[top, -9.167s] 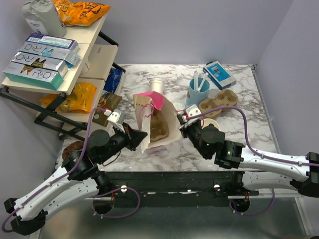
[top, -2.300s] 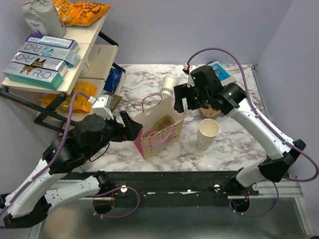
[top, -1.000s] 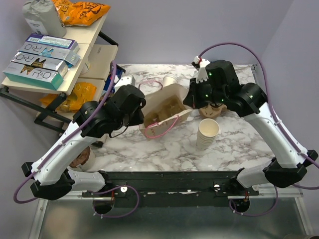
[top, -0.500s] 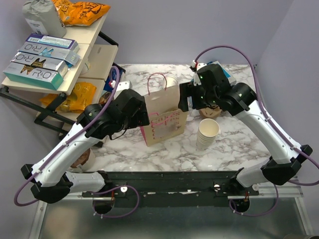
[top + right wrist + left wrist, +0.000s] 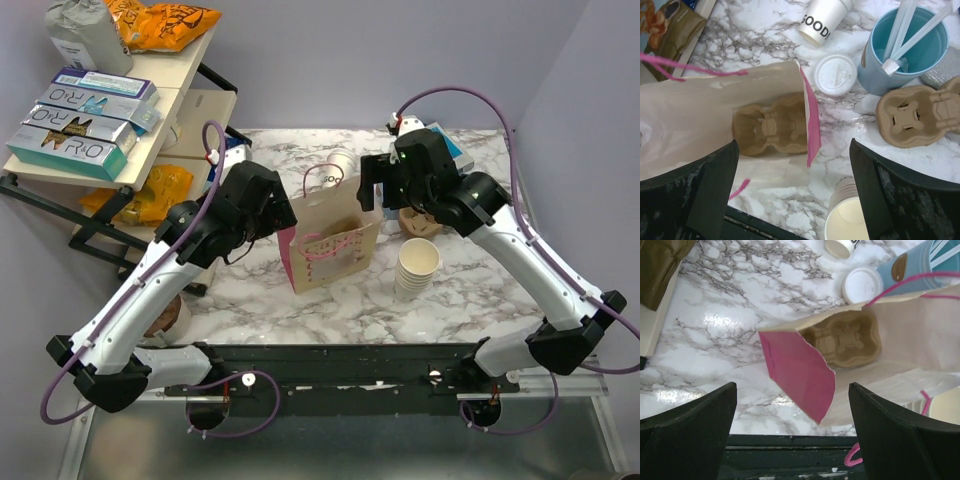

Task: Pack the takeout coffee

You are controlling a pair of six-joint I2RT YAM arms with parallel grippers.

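While both arms are hovering over the bag [image 5: 335,245], the cup [image 5: 822,20] is lying outside it on the table [image 5: 480,290], not packed. In the right wrist view it is sitting at the top edge, a little right of centre, and appears to be resting on its side. Its long axis is running from lower left to upper right. The narrower, lettered end is pointing lower left toward the bag's mouth, and the wider end is running off the top of the frame, so I cannot tell whether a lid is on it. In the overhead view it is showing just above the bag's upper edge, slightly above the frame's centre.

A loose lid [image 5: 835,75] is lying flat just below the cup, just beside the mug [image 5: 900,55].

The left gripper [image 5: 791,387] is holding its fingers wide apart, one in each lower corner of the left wrist view, gripping nothing. The right gripper [image 5: 795,145] is spread just as wide and is empty too.

The bag is standing open with a carrier [image 5: 770,125] lying at its bottom. A second carrier [image 5: 920,112] is lying at the right edge of the right wrist view, and a stack [image 5: 850,220] is standing at its bottom edge.
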